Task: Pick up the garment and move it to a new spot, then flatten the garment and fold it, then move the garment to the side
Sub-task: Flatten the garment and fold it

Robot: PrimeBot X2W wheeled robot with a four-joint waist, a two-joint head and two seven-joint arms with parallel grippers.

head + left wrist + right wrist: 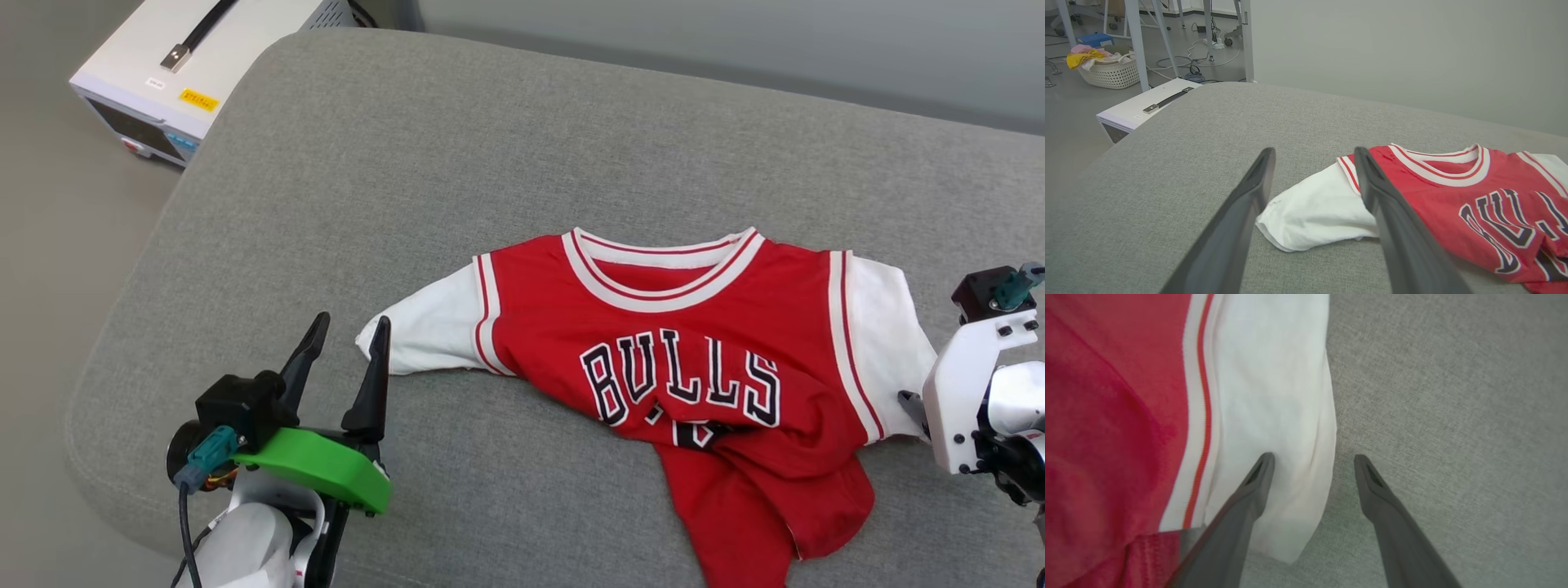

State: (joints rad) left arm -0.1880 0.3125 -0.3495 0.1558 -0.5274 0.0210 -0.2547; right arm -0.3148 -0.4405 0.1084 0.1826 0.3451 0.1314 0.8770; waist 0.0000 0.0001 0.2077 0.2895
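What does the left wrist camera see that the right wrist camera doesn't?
Left wrist camera, not the right: a laundry basket, a white box, the collar and letters, and the open left gripper. Right wrist camera, not the left: the open right gripper, with a white sleeve edge between its fingers. Both: the red shirt on the grey cushion.

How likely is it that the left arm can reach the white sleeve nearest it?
Probably yes: the left gripper is open right beside the garment's white sleeve, with nothing on the grey cushion between them.
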